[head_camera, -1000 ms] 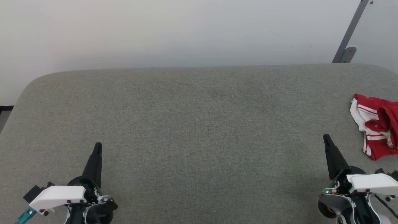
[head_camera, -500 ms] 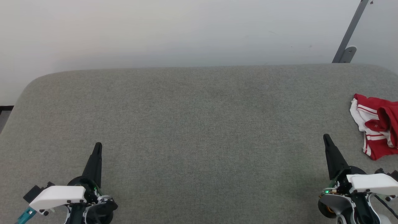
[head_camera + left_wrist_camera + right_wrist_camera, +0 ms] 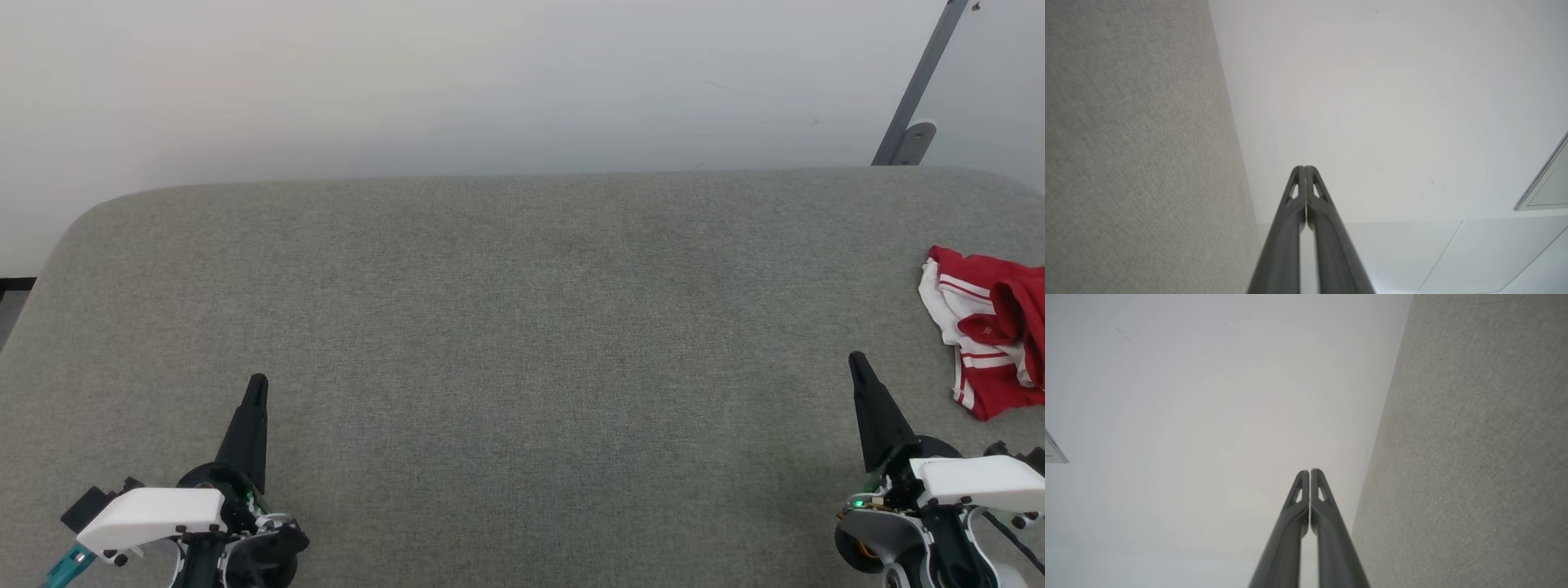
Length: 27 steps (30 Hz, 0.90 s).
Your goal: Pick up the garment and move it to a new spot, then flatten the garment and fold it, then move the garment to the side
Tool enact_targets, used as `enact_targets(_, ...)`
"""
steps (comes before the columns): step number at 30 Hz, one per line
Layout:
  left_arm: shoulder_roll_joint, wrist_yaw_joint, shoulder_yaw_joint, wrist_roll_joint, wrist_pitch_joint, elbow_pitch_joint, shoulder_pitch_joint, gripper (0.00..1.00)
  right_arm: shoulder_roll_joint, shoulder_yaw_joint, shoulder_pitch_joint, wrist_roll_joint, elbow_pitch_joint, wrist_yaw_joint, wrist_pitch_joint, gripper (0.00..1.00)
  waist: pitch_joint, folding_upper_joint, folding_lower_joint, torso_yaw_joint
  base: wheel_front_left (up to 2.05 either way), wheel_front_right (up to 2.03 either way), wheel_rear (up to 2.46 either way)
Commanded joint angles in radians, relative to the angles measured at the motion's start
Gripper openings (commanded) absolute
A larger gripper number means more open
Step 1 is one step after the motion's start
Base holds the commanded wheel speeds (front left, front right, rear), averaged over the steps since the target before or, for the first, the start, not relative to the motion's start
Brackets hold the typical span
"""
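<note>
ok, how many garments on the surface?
1: the garment lies bunched on the grey surface at the view's right edge, cropped by the frame; more may be hidden.

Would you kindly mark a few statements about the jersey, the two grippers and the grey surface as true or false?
1. The red-and-white jersey lies bunched at the right edge of the grey fabric surface. True.
2. The right gripper is clamped on the jersey. False: it is shut on nothing and sits apart from the jersey.
3. The left gripper has its fingers pressed together. True.
4. The jersey is folded neatly at the surface's centre. False: it sits crumpled at the right.
</note>
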Motion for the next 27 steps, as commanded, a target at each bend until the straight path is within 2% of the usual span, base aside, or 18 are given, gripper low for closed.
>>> enact_targets(1, 0.002, -0.006, 0.002, -0.002, 0.003, -0.001, -0.013, 0.00, 0.002, -0.001, -0.004, 0.004, 0.003, 0.000, 0.003, 0.00, 0.000, -0.0001, 0.0000, 0.000, 0.00, 0.00, 0.00)
enact_targets(27, 0.002, -0.006, 0.002, -0.002, 0.003, -0.001, -0.013, 0.00, 0.002, -0.001, -0.004, 0.004, 0.003, 0.000, 0.003, 0.00, 0.000, -0.0001, 0.0000, 0.000, 0.00, 0.00, 0.00)
